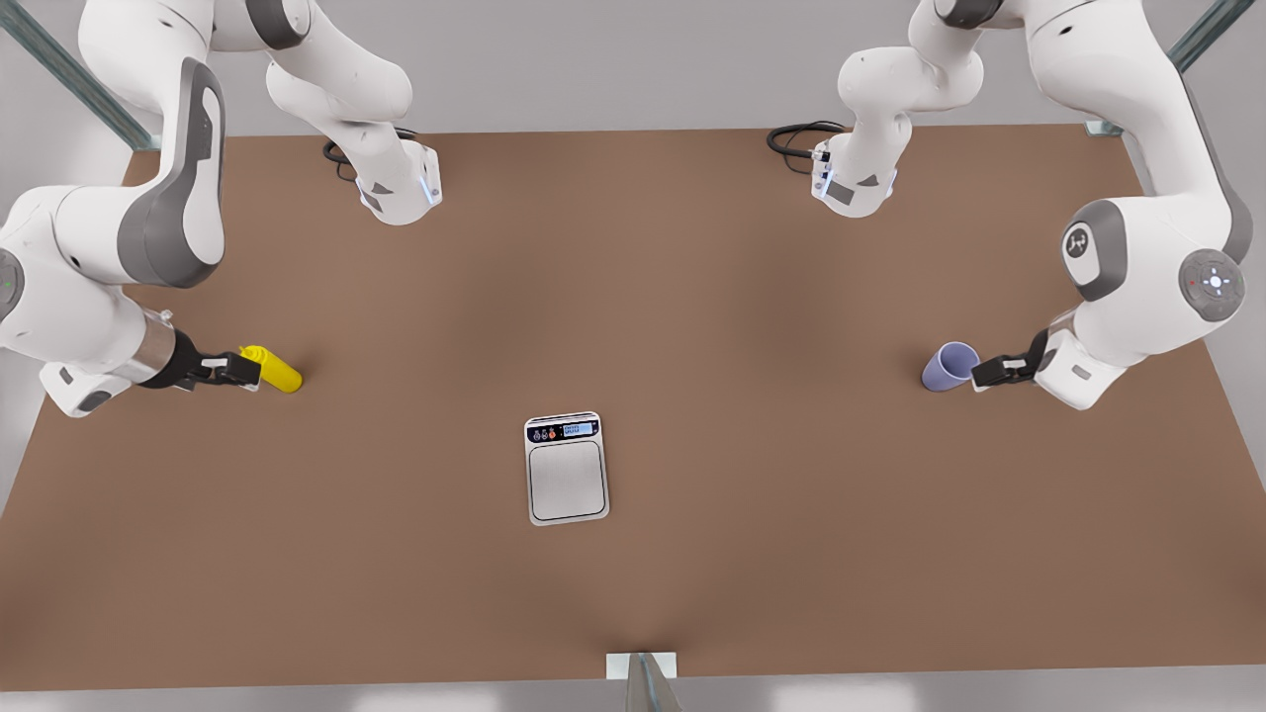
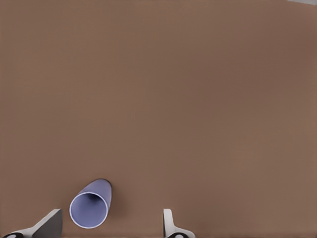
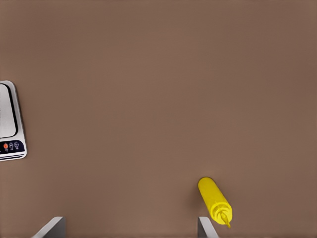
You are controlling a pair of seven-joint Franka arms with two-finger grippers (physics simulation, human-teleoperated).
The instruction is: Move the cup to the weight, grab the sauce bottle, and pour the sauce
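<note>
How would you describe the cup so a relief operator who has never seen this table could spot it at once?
Start at the silver weight near the middle of the brown table, then look far toward the front view's right. There the open left gripper sits right beside the cup. It is small, lavender-blue, tapered and handleless, unlike the yellow sauce bottle by the open right gripper opposite.

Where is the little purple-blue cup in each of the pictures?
Front view: the small lavender-blue tapered cup stands on the brown table, at the front view's right, beside the left gripper.
Left wrist view: the cup sits between the open gripper's fingers, nearer one finger.
Right wrist view: no cup here; the yellow squeeze bottle and flat silver kitchen scale appear.
Shared landmark: the brown table.
</note>
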